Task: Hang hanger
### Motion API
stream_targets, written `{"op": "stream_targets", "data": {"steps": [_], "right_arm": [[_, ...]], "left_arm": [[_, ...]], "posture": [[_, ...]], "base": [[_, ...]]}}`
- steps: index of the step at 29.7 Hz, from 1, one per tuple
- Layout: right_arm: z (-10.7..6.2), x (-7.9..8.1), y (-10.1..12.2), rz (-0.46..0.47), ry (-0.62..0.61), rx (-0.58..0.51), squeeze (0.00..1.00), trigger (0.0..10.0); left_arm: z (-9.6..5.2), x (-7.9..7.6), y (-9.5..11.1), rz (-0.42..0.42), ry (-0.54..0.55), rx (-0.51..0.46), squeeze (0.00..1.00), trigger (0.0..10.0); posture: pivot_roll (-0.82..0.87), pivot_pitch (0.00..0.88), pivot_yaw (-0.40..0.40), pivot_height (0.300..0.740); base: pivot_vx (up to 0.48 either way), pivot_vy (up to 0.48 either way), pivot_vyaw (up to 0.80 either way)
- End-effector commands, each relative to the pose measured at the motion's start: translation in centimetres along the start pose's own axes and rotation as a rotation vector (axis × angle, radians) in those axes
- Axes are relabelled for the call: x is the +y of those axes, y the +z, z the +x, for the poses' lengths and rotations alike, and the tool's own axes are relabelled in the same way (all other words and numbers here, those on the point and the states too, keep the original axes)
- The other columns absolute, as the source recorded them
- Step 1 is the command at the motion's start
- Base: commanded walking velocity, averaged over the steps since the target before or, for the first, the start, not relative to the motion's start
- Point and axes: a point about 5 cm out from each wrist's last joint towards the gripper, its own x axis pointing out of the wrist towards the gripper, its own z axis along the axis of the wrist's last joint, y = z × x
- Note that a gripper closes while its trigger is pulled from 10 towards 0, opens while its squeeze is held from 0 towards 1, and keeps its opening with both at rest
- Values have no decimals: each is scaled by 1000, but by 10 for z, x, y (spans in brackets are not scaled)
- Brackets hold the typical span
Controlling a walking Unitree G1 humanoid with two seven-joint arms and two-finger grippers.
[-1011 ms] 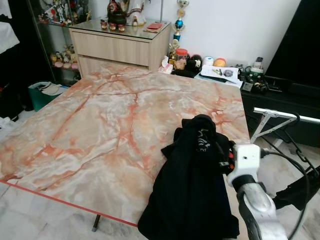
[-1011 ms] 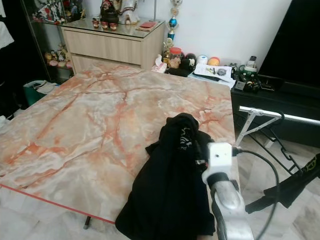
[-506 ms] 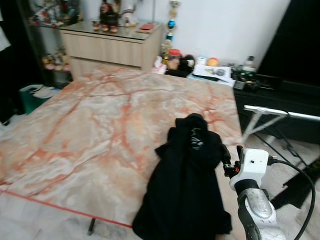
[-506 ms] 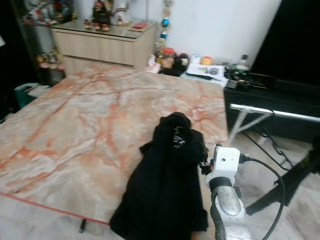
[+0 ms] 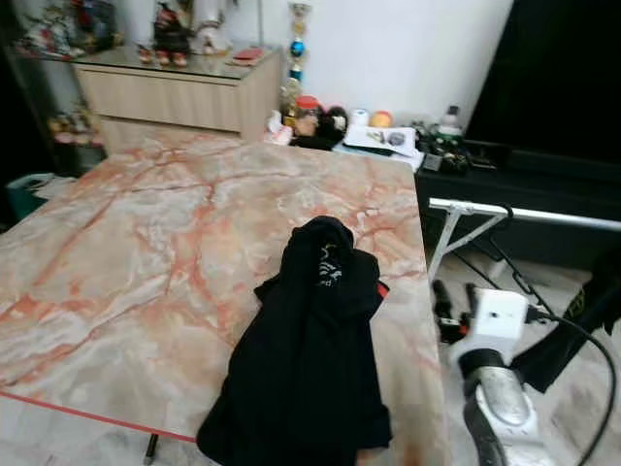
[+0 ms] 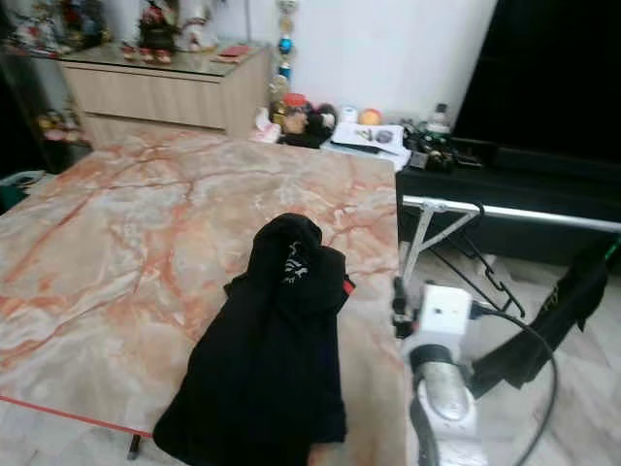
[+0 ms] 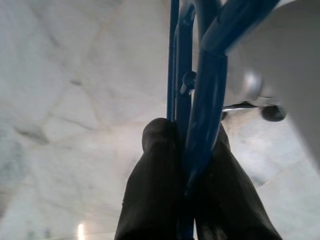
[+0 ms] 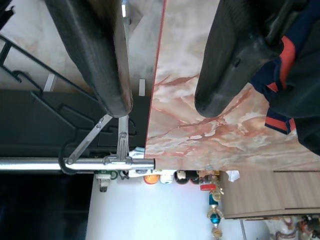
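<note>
While black jacket (image 5: 306,359) lies on marble table (image 5: 146,252), right gripper (image 5: 454,303) hovers beside table's right edge, fingers spread, empty. Left gripper (image 7: 180,185) clamps blue hanger (image 7: 192,100).

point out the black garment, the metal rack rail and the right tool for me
black garment (image 5: 306,359), left eye view, middle of the fabric.
metal rack rail (image 6: 514,215), right eye view, horizontal bar.
right tool (image 8: 165,102), right wrist view, between the fingertips.

Glossy pink-veined marble table (image 5: 146,243); matt black cloth garment (image 5: 306,359) with a red trim; shiny metal rack rail (image 5: 524,214) at three o'clock; pale wood-look cabinet (image 5: 165,97) at eleven o'clock; smooth blue-coated frame (image 7: 192,100)
</note>
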Motion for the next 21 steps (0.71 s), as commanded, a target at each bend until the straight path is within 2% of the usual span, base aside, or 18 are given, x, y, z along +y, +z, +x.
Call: {"op": "stream_targets", "data": {"steps": [1, 3, 21], "right_arm": [[0, 3, 2, 17, 11, -4, 0, 10000], [0, 4, 2, 9, 16, -6, 0, 10000], [-3, -5, -18, 38, -52, 52, 0, 10000]], "left_arm": [[1, -1, 3, 5, -3, -9, 0, 10000], [1, -2, 9, 7, -7, -19, 0, 10000], [4, -13, 21, 9, -27, -46, 0, 10000]], "posture": [[175, 0, -68, 740], [175, 0, -69, 740], [175, 0, -70, 740]], "base": [[0, -412, -681], [0, -416, -681], [0, -415, 0]]}}
